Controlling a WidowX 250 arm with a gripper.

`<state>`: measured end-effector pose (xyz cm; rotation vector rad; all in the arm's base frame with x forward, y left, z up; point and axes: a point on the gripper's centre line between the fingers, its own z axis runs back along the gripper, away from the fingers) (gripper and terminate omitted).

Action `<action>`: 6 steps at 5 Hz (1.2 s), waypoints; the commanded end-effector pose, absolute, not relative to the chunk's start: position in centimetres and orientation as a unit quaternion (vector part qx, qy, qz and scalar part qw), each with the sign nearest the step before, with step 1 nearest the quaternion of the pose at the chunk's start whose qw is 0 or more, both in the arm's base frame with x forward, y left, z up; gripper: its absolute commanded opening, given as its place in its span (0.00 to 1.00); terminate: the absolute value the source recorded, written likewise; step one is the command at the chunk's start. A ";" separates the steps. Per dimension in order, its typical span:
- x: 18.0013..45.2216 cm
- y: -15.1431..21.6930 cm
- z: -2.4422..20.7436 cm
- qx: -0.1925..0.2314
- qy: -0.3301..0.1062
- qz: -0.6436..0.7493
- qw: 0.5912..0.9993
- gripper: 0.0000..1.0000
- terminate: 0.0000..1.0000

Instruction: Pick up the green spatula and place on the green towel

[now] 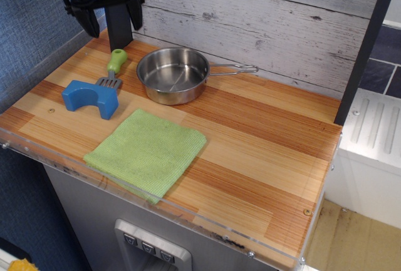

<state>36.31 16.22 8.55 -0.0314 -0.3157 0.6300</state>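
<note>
The green spatula (113,67) lies on the wooden counter at the back left, its light-green handle pointing away and its grey slotted blade touching the blue arch block. The green towel (146,150) lies flat near the front edge, below the pan. My gripper (111,22) hangs open and empty above the back left corner, a little above and behind the spatula's handle, with its two black fingers spread wide.
A blue arch-shaped block (91,97) sits against the spatula's blade. A steel pan (173,74) with a wire handle stands right of the spatula. A black post (118,27) rises at the back left. The counter (263,152) has a clear acrylic front lip.
</note>
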 end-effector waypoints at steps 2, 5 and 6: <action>37.6 19.1 6.1 0.029 -0.137 0.322 0.936 1.00 0.00; 37.3 18.4 2.2 0.029 -0.111 0.320 0.941 0.00 0.00; 37.2 18.2 2.1 0.028 -0.114 0.317 0.941 0.00 0.00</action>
